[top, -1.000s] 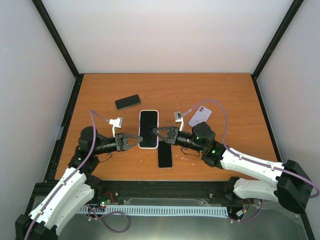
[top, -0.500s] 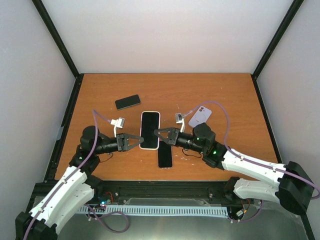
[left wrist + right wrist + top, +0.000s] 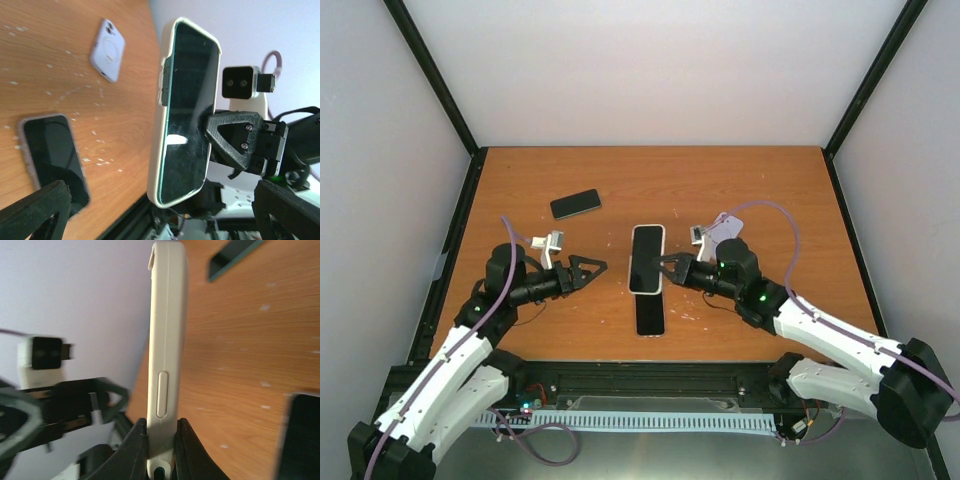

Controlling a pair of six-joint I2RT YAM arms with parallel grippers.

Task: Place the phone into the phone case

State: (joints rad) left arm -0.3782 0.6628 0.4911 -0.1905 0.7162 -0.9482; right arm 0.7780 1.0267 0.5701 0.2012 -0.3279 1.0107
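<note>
**Phone (image 3: 647, 258) seated in case (image 3: 160, 150), right gripper (image 3: 668, 265) holding**

The phone sits screen-out inside the cream case, held clear of the table (image 3: 770, 190) near its middle. The right gripper's jaws are pinched nearly closed on the cased phone's edge. The left gripper (image 3: 595, 274) gapes wide and empty, apart from it. Insertion looks done; perhaps only setting it down remains.

A phone (image 3: 647, 258) with a black, unlit screen sits inside a cream phone case (image 3: 158, 140) whose rim frames the glass on all sides. The cased phone is held off the table near the centre, its long axis running near to far and its screen showing from above. The right gripper (image 3: 667, 264) pinches the right long edge.
</note>
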